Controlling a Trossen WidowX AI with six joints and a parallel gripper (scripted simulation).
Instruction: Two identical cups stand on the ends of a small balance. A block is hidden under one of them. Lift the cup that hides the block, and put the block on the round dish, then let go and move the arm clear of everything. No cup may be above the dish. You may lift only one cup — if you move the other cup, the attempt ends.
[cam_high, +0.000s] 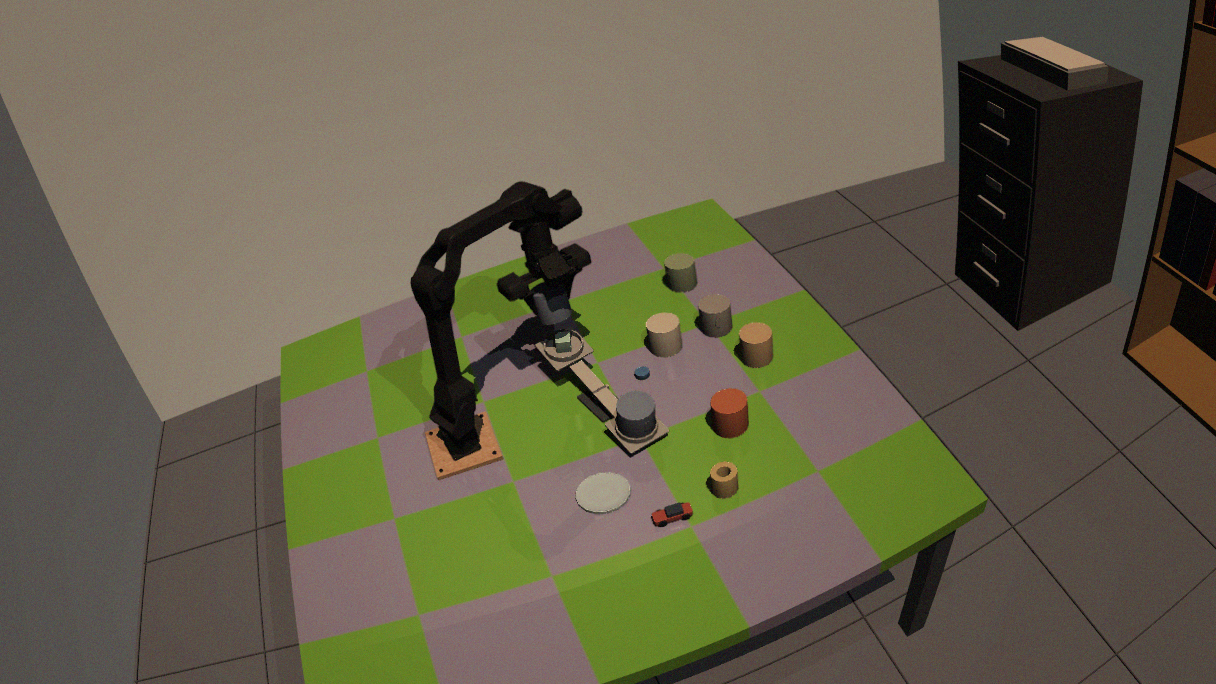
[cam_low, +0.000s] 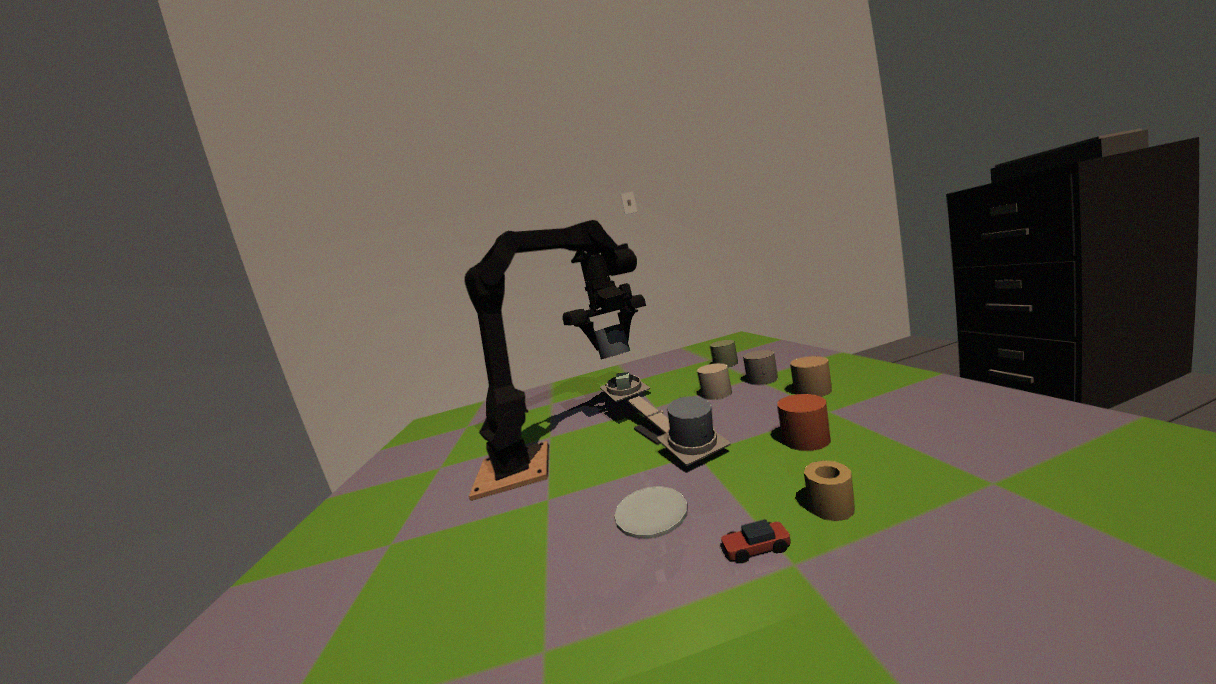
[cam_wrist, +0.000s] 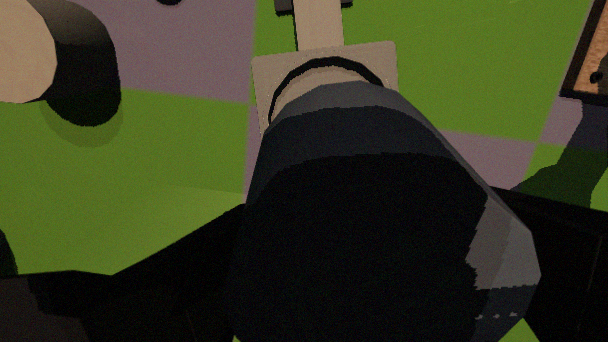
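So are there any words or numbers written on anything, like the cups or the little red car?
None: no words, numbers or signs can be read in any view.
The lifted cup in the gripper, the other cup, the toy car and the dish are plain.
The cabinet shows only handles, no labels.

Checkered green-and-mauve bench (cam_high: 476, 552) carries 4 upright beige/tan cylinders: olive-grey cylinder (cam_high: 680, 271) farthest back, grey-tan cylinder (cam_high: 715, 313), cream cylinder (cam_high: 663, 333), orange-tan cylinder (cam_high: 755, 343); red cylinder (cam_high: 728, 411) nearer front; hollow tan ring (cam_high: 723, 478) just beyond red toy car (cam_high: 671, 513); small blue disc (cam_high: 642, 371). Black filing cabinet (cam_high: 1041, 187) on floor at right, flat box (cam_high: 1052, 59) on top; bookshelf (cam_high: 1186, 212) at frame edge
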